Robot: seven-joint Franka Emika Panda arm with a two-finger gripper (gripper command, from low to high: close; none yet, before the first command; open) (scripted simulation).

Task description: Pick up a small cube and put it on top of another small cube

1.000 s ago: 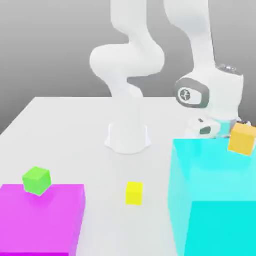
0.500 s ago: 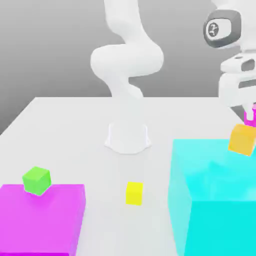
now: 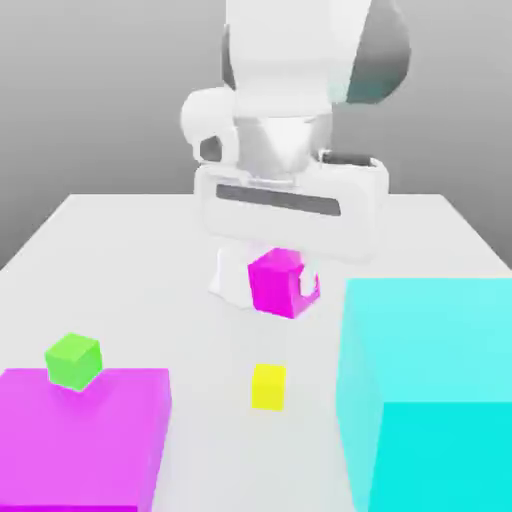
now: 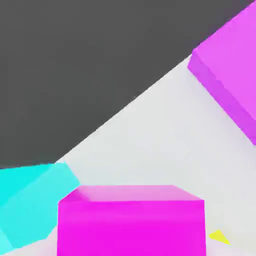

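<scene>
My gripper (image 3: 281, 286) hangs over the middle of the table, shut on a small magenta-pink cube (image 3: 275, 282) held in the air; a white fingertip (image 3: 309, 290) shows beside the cube. The same cube (image 4: 131, 222) looms close in the hand view. A small yellow cube (image 3: 268, 386) lies on the table just in front of and below the held cube, and its corner (image 4: 219, 236) peeks out in the hand view. A small green cube (image 3: 74, 361) rests tilted on the back edge of the large magenta block (image 3: 85, 435).
A large cyan block (image 3: 430, 385) stands at the exterior view's right, close to the yellow cube. The arm's white base (image 3: 232, 275) sits behind the held cube. The hand view also takes in the cyan block (image 4: 31, 200) and the large magenta block (image 4: 230, 75).
The hand rose from behind the cyan block with the pink cube, then swung toward the exterior view's left to the table's middle. The yellow and green cubes have not moved.
</scene>
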